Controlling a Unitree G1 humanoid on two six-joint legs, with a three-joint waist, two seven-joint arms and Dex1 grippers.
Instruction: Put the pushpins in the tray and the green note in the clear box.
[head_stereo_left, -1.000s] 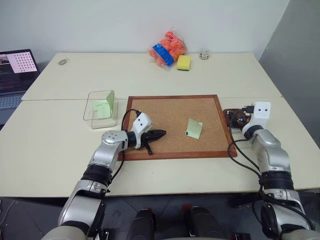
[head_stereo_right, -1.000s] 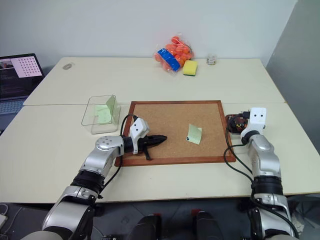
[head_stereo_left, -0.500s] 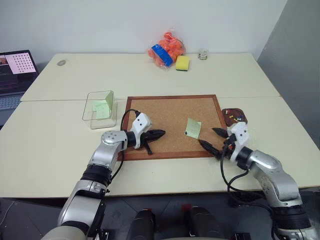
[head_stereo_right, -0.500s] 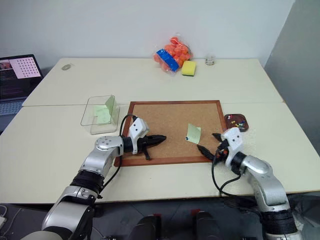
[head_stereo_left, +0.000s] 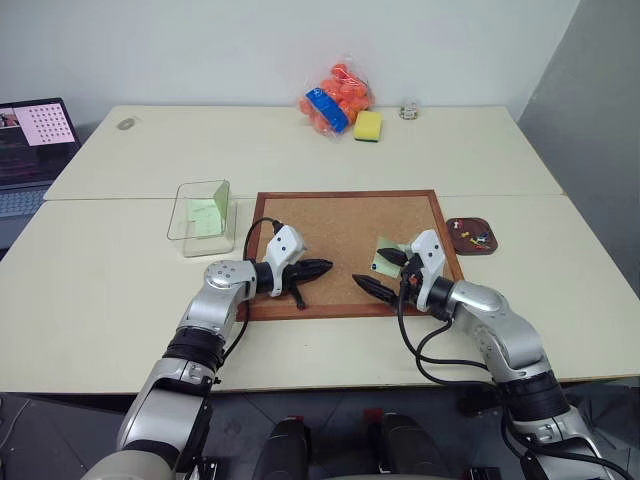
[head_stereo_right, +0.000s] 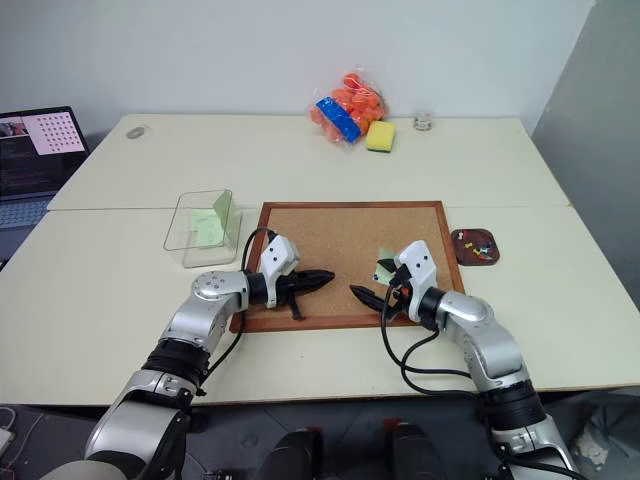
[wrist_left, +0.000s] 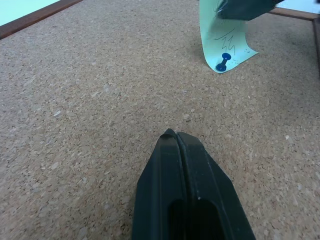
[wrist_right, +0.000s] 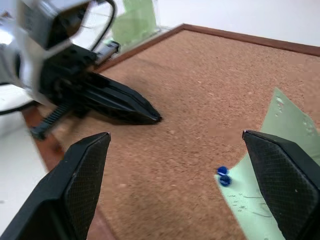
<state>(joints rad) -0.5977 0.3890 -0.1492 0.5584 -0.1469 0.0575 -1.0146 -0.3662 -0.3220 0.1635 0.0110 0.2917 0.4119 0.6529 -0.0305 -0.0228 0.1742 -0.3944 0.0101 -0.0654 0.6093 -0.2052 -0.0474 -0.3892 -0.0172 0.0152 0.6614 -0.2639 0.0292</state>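
The green note (wrist_left: 220, 37) lies on the corkboard (head_stereo_left: 330, 225), held at its lower corner by a blue pushpin (wrist_right: 223, 176). My right gripper (head_stereo_left: 371, 267) is open just over the board, one finger above the note's top edge and the other in front of it, with the note (wrist_right: 272, 200) near one fingertip. My left gripper (head_stereo_left: 318, 267) is shut and empty, its tip (wrist_left: 176, 134) resting low over the cork and pointing toward the note. The dark brown tray (head_stereo_left: 470, 247) sits right of the board with several pushpins (head_stereo_left: 472, 237) in it. The clear box (head_stereo_left: 190, 222) stands left of the board, with a green paper inside.
At the back of the table are an orange bag (head_stereo_left: 335, 98), a yellow sponge (head_stereo_left: 367, 125) and a small glass item (head_stereo_left: 407, 110). A laptop (head_stereo_left: 30, 140) stands at the far left. The corkboard's wooden frame (head_stereo_left: 340, 310) runs under both wrists.
My right arm has swung left from the tray to the note on the corkboard, still open. The left arm has not moved.
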